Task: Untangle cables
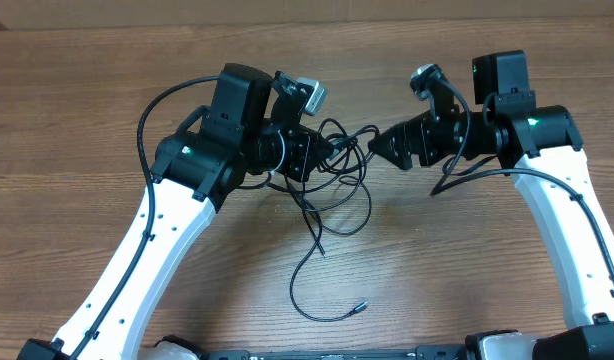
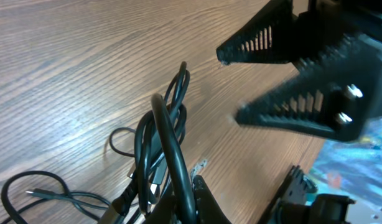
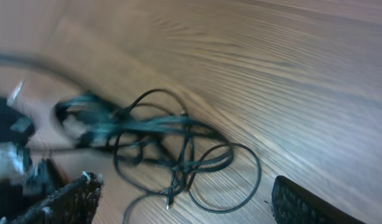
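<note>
The cables (image 1: 339, 180) are thin black cords knotted in a loose heap at the table's middle. One strand trails toward the front and ends in a small plug (image 1: 360, 307). My left gripper (image 1: 327, 152) is shut on the left side of the heap. In the left wrist view the cables (image 2: 161, 140) loop up and run down between its fingers (image 2: 206, 202). My right gripper (image 1: 379, 148) stands open just right of the heap, holding nothing. In the right wrist view the cables (image 3: 172, 149) lie ahead of its spread fingers (image 3: 66, 199), apart from them.
The wooden table (image 1: 467, 270) stretches all round. The left arm's thicker black wire (image 1: 147, 115) arcs out to the left. The right arm's wire (image 1: 477, 172) hangs by its wrist. The right gripper's ribbed fingers (image 2: 284, 43) fill the left wrist view's upper right.
</note>
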Controlling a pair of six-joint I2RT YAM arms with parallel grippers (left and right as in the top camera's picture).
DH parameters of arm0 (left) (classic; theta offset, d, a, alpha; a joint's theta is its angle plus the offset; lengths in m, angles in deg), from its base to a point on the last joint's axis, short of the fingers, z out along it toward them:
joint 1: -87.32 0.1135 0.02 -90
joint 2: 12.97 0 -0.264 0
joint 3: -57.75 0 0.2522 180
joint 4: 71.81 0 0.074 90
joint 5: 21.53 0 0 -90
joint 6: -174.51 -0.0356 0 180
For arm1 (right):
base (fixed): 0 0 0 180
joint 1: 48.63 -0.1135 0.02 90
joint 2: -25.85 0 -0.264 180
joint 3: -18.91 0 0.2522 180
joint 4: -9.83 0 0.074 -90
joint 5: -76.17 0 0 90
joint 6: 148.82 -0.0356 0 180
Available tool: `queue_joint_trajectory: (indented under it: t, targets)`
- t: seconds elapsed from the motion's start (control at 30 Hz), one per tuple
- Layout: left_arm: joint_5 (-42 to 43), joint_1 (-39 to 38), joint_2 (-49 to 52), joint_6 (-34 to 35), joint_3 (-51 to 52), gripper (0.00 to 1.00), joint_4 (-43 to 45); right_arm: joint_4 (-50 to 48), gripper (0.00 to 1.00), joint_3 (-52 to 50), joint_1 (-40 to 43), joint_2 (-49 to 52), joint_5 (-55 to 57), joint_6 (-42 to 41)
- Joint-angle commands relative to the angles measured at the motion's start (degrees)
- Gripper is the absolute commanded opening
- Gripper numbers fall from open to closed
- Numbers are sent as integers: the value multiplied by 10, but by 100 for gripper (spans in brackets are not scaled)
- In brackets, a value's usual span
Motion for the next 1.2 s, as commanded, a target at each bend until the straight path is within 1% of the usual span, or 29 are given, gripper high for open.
queue_joint_trajectory:
  t: [0.0,0.1,0.2,0.27,0.33,0.37,0.4,0.43,0.47,0.57,0.67,0.8,0.87,0.9,1.03,1.07,1.1,1.13,1.17]
  targets:
    - [-12,-1,-15,-64,-8,4,-4,19,84,4,2,3,-68,172]
    - [10,-1,-15,-90,-8,4,-3,26,80,4,1,3,-89,242]
    - [46,-1,-15,-115,-8,4,-2,25,80,4,1,3,-132,305]
    - [51,-1,-14,-114,-8,4,-1,21,80,4,1,3,-148,309]
    - [76,-1,-14,-114,-8,4,7,15,79,4,1,3,-152,309]
    - [99,-1,-14,-114,-8,4,15,14,77,4,1,3,-152,309]
    - [114,-1,-14,-114,-8,4,23,15,73,4,1,3,-152,309]
    - [116,-1,-14,-110,-8,4,30,16,70,4,1,3,-152,309]
    - [116,-1,-14,-105,-8,4,34,17,68,4,1,3,-152,309]
    - [120,-1,-14,-95,-8,4,46,24,67,4,1,3,-149,309]
    - [136,-1,-14,-90,-8,4,58,26,64,4,1,3,-140,309]
    - [146,-1,-14,-64,-8,4,78,28,45,4,1,3,-139,309]
    - [149,-1,-14,-42,-8,4,87,28,39,4,1,3,-139,309]
    - [165,-1,-14,-40,-8,4,93,28,37,4,1,3,-139,309]
    - [225,-1,-14,-39,-8,4,118,28,25,4,1,3,-139,309]
    - [232,-1,-14,-30,-8,4,124,27,26,4,1,3,-136,309]
    - [233,-1,-14,-30,-8,4,126,27,44,4,1,3,-131,309]
    - [234,-1,-14,-30,-8,4,126,27,59,4,1,3,-123,309]
    - [236,-1,-14,-30,-8,4,126,27,61,4,1,3,-115,309]
